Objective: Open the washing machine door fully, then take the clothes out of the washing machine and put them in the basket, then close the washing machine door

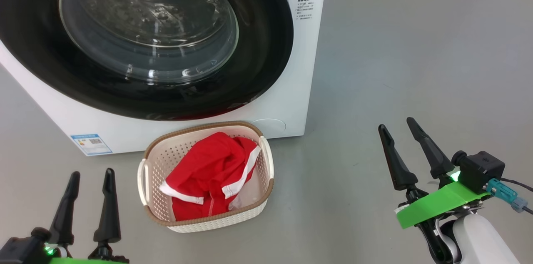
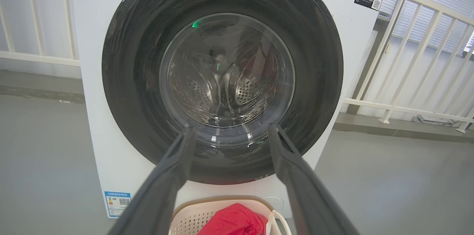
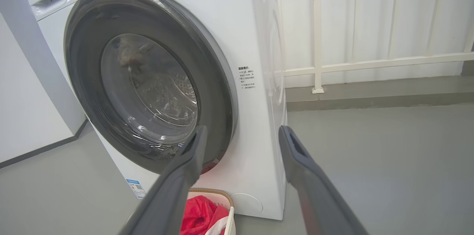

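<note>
In the head view the big white washing machine (image 1: 291,101) stands on the grey floor (image 1: 416,47); its round door (image 1: 258,60) with the shiny black rim lies flat against the front, so it looks shut. A small blue label (image 1: 90,144) sits low on the machine. The basket (image 1: 266,160) stands on the floor just in front of the machine, under the door; the red clothes (image 1: 212,172) with white stripes lie inside it, bunched up. The left end effector (image 1: 92,171) is at the bottom left, near the basket but not touching it; its two dark fingers are spread apart and hold nothing. The right end effector (image 1: 395,122) is at the right, well apart from the basket; it is wide open too, and empty.

In the left wrist view the two fingers point at the door; the gap between them is wide, with nothing in it. Through the glass the steel drum (image 2: 226,90) with its little holes shows; the basket and a bit of the red clothes peek in at the bottom edge. A white railing (image 2: 418,53) stands behind the machine.

In the right wrist view the machine is seen from one side; the door sits close against the front. The fingers are spread wide and grip nothing; the basket with the red clothes shows low down beside the machine.
</note>
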{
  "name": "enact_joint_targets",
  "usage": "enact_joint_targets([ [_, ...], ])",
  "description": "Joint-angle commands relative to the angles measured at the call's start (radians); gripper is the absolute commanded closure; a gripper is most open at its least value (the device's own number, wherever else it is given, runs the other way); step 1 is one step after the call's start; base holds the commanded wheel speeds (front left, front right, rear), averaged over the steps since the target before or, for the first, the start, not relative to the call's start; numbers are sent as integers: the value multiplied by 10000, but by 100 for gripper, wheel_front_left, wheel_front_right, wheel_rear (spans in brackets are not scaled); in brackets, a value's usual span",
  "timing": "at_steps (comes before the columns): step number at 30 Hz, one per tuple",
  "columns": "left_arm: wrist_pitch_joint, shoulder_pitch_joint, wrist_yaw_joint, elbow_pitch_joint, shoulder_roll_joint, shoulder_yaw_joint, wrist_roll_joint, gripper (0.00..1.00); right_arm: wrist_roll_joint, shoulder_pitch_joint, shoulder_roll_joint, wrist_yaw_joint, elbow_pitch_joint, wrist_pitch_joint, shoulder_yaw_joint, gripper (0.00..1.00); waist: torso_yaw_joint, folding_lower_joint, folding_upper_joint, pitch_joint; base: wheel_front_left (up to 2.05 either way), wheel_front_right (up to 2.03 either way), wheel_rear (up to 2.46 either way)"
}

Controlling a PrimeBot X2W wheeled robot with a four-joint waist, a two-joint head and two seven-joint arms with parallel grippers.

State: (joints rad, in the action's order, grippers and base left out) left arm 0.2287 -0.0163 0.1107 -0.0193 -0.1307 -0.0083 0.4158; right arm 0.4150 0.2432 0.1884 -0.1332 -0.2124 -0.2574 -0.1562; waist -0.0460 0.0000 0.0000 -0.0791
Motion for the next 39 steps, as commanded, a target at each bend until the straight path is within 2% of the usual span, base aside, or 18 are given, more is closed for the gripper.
enact_joint_targets([
  [1,-24,125,-71,-270,-263,294,-9,0,-139,69,-7,25,210,-44,-253,0,8,0,0,1,0,0,0],
  [11,14,87,-120,-254,-328,242,-11,0,-177,88,-17,25,139,-44,-292,0,22,0,0,27,0,0,0],
  [12,2,-4,-50,27,-65,-71,4,100,-12,-7,-5,-2,-99,0,-26,100,23,0,0,27,0,0,0],
  [17,-55,-20,-45,391,145,-118,242,100,252,-216,-80,-1,-381,57,6,100,31,1,0,34,0,0,0],
  [21,-163,7,-37,457,161,-82,635,100,659,-268,-103,-1,-370,162,75,100,47,22,0,85,0,0,0],
  [26,-294,65,-27,564,181,-36,1119,100,1160,-309,-134,1,-383,291,158,100,64,1,0,99,0,0,0],
  [39,-637,215,-1,820,237,90,2369,100,2443,-418,-231,3,-384,632,387,100,110,0,0,170,0,0,0],
])
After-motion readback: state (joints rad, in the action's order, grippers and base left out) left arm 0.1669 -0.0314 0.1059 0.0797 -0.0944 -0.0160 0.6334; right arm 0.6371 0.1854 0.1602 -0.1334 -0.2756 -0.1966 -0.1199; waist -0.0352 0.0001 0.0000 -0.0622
